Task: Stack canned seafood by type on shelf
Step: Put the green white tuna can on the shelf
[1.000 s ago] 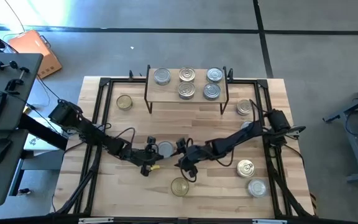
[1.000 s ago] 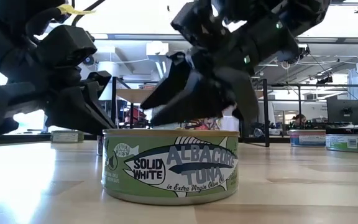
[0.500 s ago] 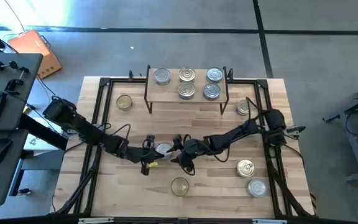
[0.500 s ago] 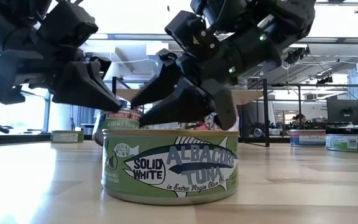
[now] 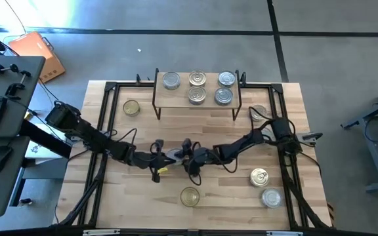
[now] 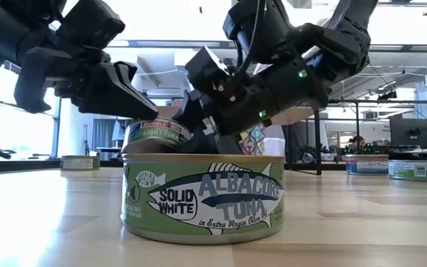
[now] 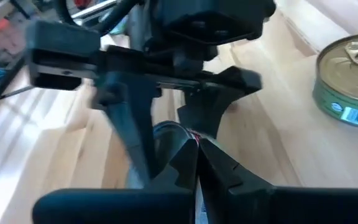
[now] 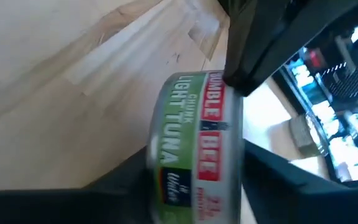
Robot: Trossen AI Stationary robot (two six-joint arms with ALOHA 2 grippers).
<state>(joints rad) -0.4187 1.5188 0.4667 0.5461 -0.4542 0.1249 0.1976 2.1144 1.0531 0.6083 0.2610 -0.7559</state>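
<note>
At frame centre, the right gripper [image 5: 184,160] has its fingers around a tilted tin [image 6: 154,133] while the left gripper [image 5: 163,157], fingers closed, touches it.

Open-plan lab, desks, monitors [image 6: 408,131], concrete floor [image 5: 176,52]

Your right gripper [image 5: 188,159] has moved in and closed around the light tuna tin [image 6: 154,132], now tilted off the table.

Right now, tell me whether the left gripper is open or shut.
Shut. In the left wrist view the left gripper's fingertips meet with no gap, beside the Light Tuna tin between the right gripper's fingers.
</note>
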